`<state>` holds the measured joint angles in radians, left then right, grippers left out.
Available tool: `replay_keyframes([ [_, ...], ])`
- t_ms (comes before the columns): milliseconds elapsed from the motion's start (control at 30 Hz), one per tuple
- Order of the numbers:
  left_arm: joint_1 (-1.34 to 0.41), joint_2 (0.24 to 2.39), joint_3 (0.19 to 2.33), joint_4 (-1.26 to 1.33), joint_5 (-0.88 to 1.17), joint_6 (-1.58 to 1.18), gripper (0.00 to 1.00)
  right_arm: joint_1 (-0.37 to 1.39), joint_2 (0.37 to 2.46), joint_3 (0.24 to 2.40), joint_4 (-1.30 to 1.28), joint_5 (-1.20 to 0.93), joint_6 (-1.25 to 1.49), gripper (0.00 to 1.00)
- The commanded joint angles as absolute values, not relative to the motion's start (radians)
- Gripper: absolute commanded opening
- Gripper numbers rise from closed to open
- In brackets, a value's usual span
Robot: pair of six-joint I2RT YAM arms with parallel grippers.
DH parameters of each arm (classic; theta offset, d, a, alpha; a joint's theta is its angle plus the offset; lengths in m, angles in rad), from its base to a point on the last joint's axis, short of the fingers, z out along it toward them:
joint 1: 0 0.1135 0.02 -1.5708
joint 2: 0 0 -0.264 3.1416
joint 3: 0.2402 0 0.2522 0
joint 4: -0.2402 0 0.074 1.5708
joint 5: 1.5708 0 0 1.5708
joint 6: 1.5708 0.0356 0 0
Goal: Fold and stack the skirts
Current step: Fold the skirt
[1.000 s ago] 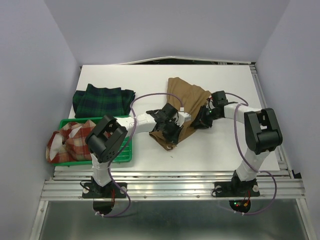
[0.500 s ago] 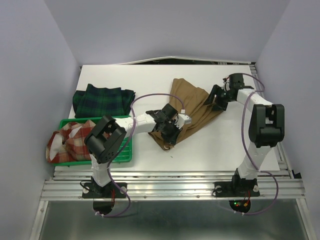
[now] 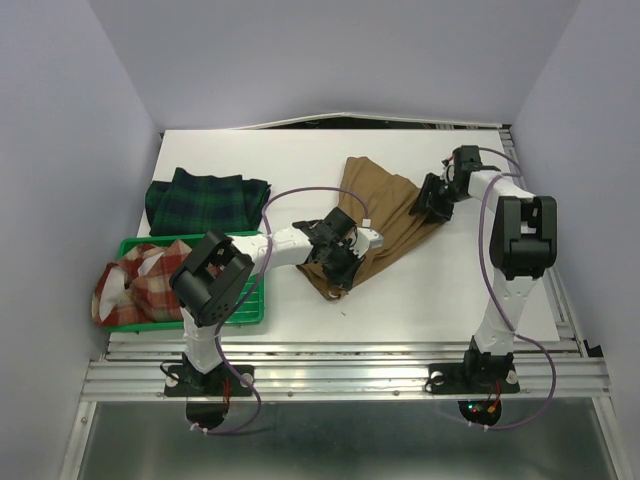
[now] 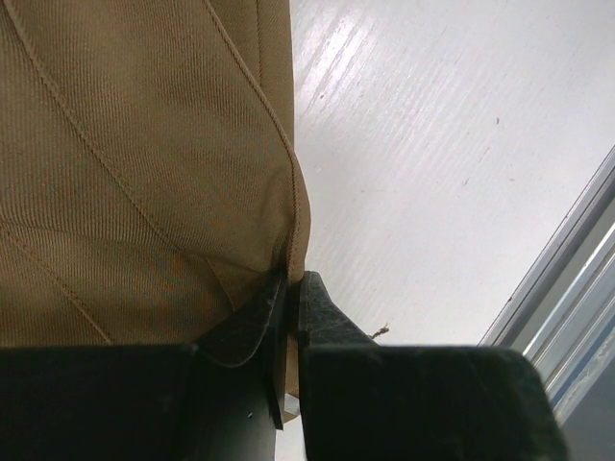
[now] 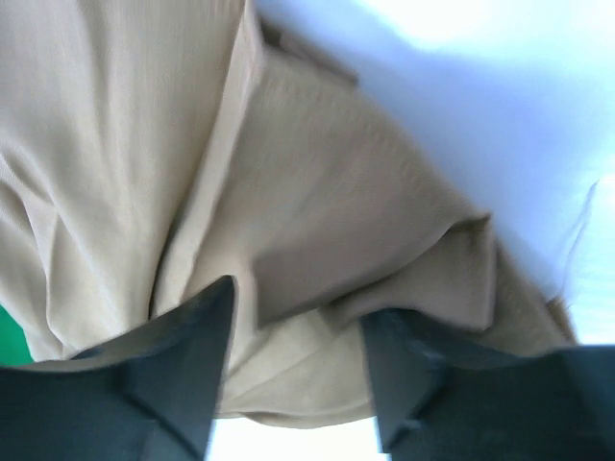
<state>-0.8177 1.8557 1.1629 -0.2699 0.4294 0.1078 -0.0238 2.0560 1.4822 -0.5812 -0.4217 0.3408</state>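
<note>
The tan-brown pleated skirt (image 3: 385, 210) lies spread on the white table's middle. My left gripper (image 3: 335, 265) is shut on its near corner; the left wrist view shows the jaws (image 4: 293, 280) pinching the skirt's hem (image 4: 144, 173). My right gripper (image 3: 432, 198) is at the skirt's right edge, open, with the fingers (image 5: 298, 305) apart over bunched tan cloth (image 5: 317, 192). The dark green-navy tartan skirt (image 3: 205, 198) lies folded at the far left. The red-orange-white plaid skirt (image 3: 140, 282) lies crumpled in the green tray (image 3: 255, 300).
The green tray stands at the table's near left, beside the left arm's base. The table's metal rail (image 4: 577, 279) runs along the near edge. Bare white tabletop (image 3: 430, 290) lies near and to the right of the tan skirt.
My right gripper drew the tan skirt's right side out to the far right, spreading it wider, then shifted slightly back toward the cloth. The left gripper kept its hold in place.
</note>
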Motion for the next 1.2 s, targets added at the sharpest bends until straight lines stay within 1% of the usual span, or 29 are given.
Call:
replay_keyframes([
  [0, -0.808, 1.947, 1.12, -0.348, 0.276, 0.141, 0.0, -0.048, 2.092, 1.583, -0.583, -0.394, 0.342, 0.51],
  [33, -0.808, 1.948, 1.118, -0.348, 0.275, 0.14, 0.0, -0.057, 2.098, 1.595, -0.584, -0.394, 0.342, 0.46],
  [67, -0.807, 1.948, 1.12, -0.348, 0.275, 0.134, 0.0, -0.057, 2.102, 1.603, -0.586, -0.397, 0.338, 0.35],
  [133, -0.804, 1.95, 1.112, -0.348, 0.278, 0.132, 0.0, -0.077, 2.097, 1.621, -0.592, -0.413, 0.333, 0.25],
  [167, -0.802, 1.95, 1.111, -0.348, 0.279, 0.127, 0.0, -0.077, 2.092, 1.631, -0.613, -0.419, 0.318, 0.15],
  [233, -0.799, 1.951, 1.104, -0.348, 0.281, 0.126, 0.0, -0.087, 2.076, 1.657, -0.643, -0.439, 0.308, 0.08],
  [267, -0.795, 1.953, 1.101, -0.348, 0.282, 0.121, 0.0, -0.087, 2.066, 1.678, -0.666, -0.449, 0.296, 0.01],
  [400, -0.792, 1.959, 1.104, -0.347, 0.29, 0.117, 0.0, -0.126, 2.037, 1.707, -0.736, -0.48, 0.25, 0.01],
  [500, -0.788, 1.96, 1.101, -0.347, 0.29, 0.114, 0.0, -0.161, 2.036, 1.694, -0.775, -0.463, 0.213, 0.01],
  [667, -0.785, 1.951, 1.103, -0.353, 0.279, 0.115, 0.0, -0.21, 2.066, 1.634, -0.836, -0.439, 0.158, 0.01],
  [767, -0.782, 1.948, 1.103, -0.354, 0.276, 0.114, 0.0, -0.221, 2.063, 1.574, -0.83, -0.431, 0.146, 0.01],
  [833, -0.782, 1.948, 1.104, -0.357, 0.275, 0.117, 0.0, -0.221, 2.075, 1.54, -0.798, -0.468, 0.166, 0.01],
  [933, -0.782, 1.941, 1.106, -0.37, 0.261, 0.133, 0.0, -0.221, 2.135, 1.552, -0.778, -0.489, 0.192, 0.06],
  [1033, -0.782, 1.919, 1.109, -0.39, 0.244, 0.158, 0.0, -0.221, 2.16, 1.603, -0.796, -0.483, 0.181, 0.21],
  [1067, -0.782, 1.904, 1.111, -0.399, 0.238, 0.164, 0.02, -0.221, 2.157, 1.623, -0.796, -0.48, 0.167, 0.37],
  [1100, -0.782, 1.896, 1.112, -0.406, 0.236, 0.179, 0.08, -0.221, 2.151, 1.634, -0.796, -0.485, 0.16, 0.45],
  [1133, -0.782, 1.885, 1.118, -0.413, 0.23, 0.187, 0.11, -0.221, 2.142, 1.646, -0.799, -0.491, 0.153, 0.5],
  [1167, -0.782, 1.864, 1.124, -0.426, 0.226, 0.195, 0.15, -0.221, 2.138, 1.681, -0.816, -0.498, 0.128, 0.58],
])
